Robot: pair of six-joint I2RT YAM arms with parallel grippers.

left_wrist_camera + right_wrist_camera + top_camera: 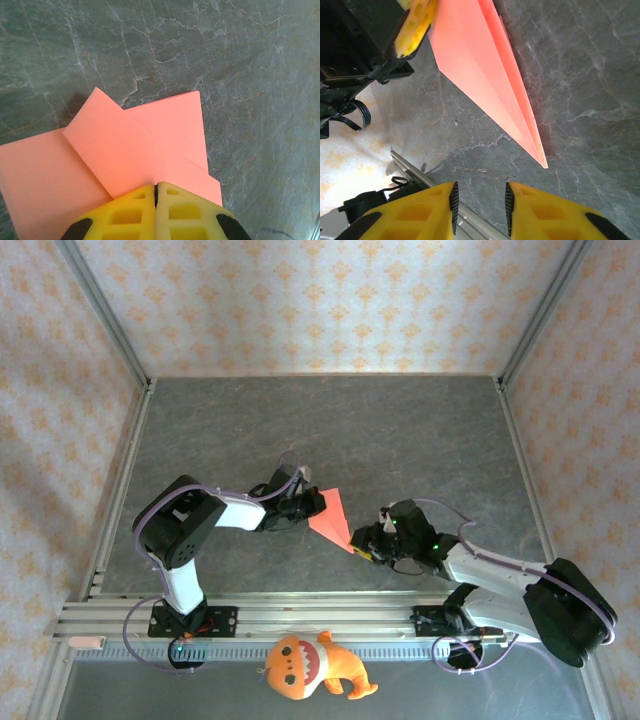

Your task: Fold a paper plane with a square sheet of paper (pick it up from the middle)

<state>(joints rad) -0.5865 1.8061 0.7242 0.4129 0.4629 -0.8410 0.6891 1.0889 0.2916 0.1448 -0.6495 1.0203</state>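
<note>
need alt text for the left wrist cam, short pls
The yellow left gripper is shut on the near edge of a partly folded red-pink paper sheet, its flaps overlapping along diagonal creases. A grey marbled table lies behind it.

Plain red-pink on the paper sheet [333,518]. Dark grey with pale marble veining on the bench [400,430]. Yellow with black patches on the left hand [156,189] and the right hand [481,192]. Cream with a repeating orange floral motif on the walls [330,300]. Orange with white teeth on the plush toy [305,665].
</note>
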